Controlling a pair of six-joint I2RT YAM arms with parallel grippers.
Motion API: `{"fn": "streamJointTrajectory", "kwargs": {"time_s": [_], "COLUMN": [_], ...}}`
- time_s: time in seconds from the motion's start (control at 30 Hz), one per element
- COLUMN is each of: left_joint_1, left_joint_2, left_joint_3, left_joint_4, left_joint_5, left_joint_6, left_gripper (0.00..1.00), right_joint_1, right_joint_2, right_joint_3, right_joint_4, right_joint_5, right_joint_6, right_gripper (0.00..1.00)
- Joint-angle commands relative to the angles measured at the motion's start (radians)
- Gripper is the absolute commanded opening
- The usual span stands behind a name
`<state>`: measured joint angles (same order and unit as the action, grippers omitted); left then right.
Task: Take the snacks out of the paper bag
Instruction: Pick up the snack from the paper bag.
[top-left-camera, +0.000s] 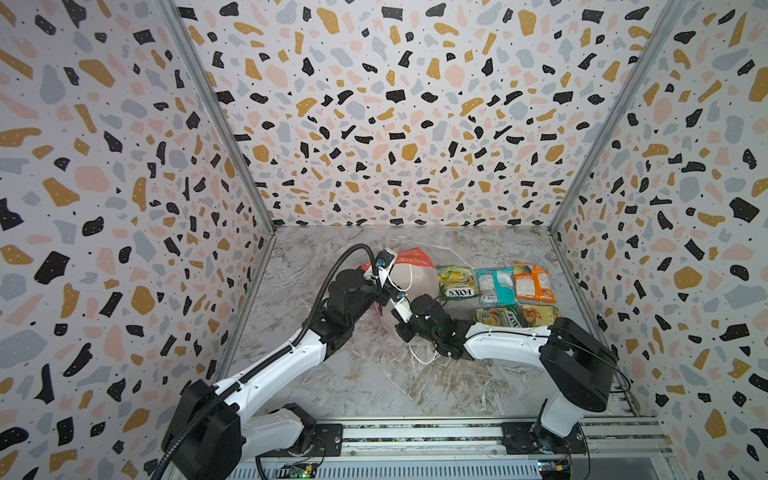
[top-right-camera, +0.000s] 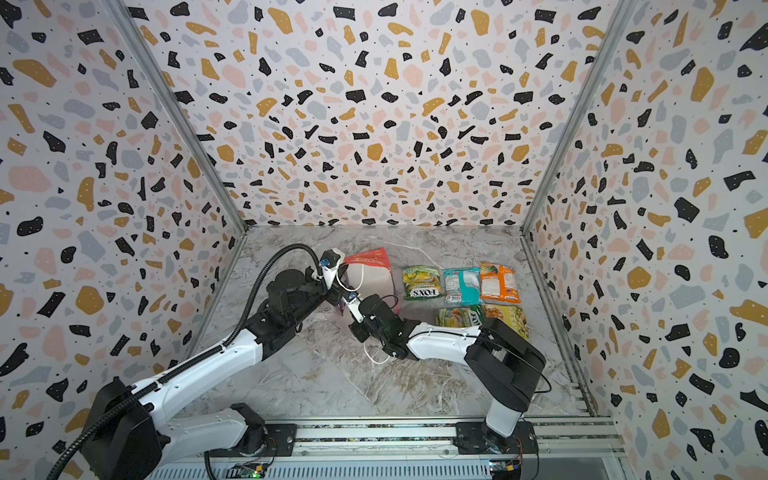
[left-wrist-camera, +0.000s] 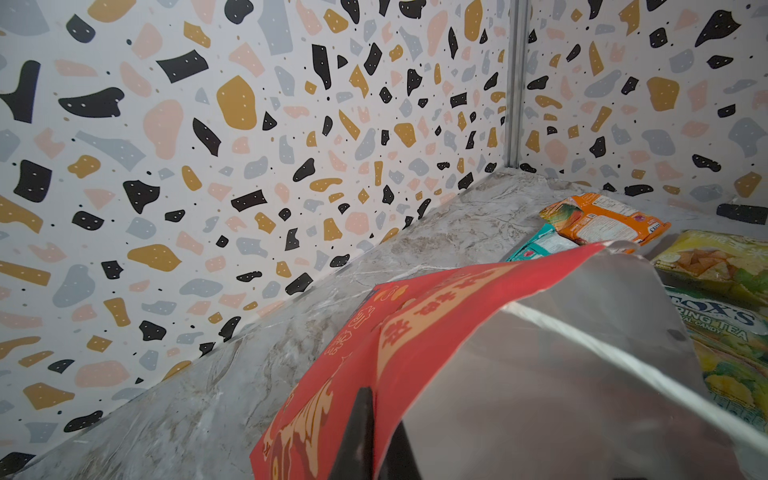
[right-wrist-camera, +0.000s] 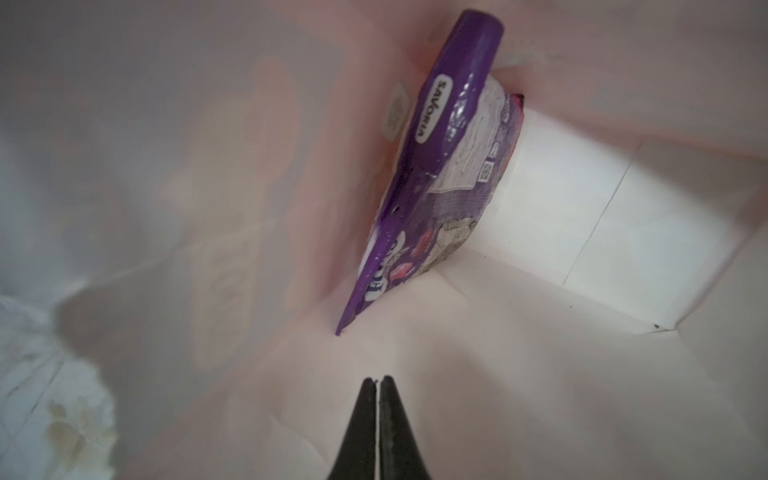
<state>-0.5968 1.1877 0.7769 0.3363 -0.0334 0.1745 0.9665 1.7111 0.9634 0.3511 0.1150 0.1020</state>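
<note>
Right wrist view: purple packet (right-wrist-camera: 440, 178) lies edgewise along the paper bag (right-wrist-camera: 582, 208); right gripper (right-wrist-camera: 378, 380) clenched empty, left gripper (left-wrist-camera: 376, 411) pinching it.

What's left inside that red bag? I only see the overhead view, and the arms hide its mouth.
Observer: One purple packet, marked SAVORIA, lies against an inner wall of the paper bag.
Operator: Is it grabbed yet?
Observer: No. The right gripper is shut on nothing, short of the packet.
Operator: What holds the bag?
Observer: The left gripper is shut on the bag's rim.
</note>
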Motion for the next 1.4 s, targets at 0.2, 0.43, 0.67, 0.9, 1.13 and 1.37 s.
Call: {"fn": "streamJointTrajectory", "kwargs": {"time_s": [0.2,0.43,0.67,0.9,1.13,1.37], "left_joint_1": [-0.005,-0.005,-0.005,-0.005,-0.005,-0.005], "left_joint_2": [-0.005,0.002,0.003,0.013,0.02,0.02], "left_joint_3": [0.015,0.015,0.011,0.015,0.018,0.019], "left_joint_4": [0.064,0.066,0.07,0.07,0.065,0.062], "left_joint_5": [0.015,0.021,0.02,0.021,0.016,0.02], "left_joint_6": [-0.009,-0.013,-0.012,-0.01,-0.003,-0.004], "left_gripper": [0.0,0.0,0.0,0.0,0.0,0.0], "right_joint_1": [-0.058,-0.08,-0.078,-0.078,-0.076,-0.075], "right_joint_2": [0.053,0.072,0.075,0.078,0.122,0.178], "right_joint_3": [0.093,0.104,0.08,0.066,0.116,0.165], "right_joint_4": [-0.01,0.053,0.133,0.196,0.157,0.155], "right_joint_5": [-0.146,-0.263,-0.316,-0.27,-0.147,-0.124], "right_joint_6": [0.183,0.325,0.389,0.452,0.469,0.487], "right_gripper": [0.21,0.32,0.41,0.49,0.49,0.49]}}
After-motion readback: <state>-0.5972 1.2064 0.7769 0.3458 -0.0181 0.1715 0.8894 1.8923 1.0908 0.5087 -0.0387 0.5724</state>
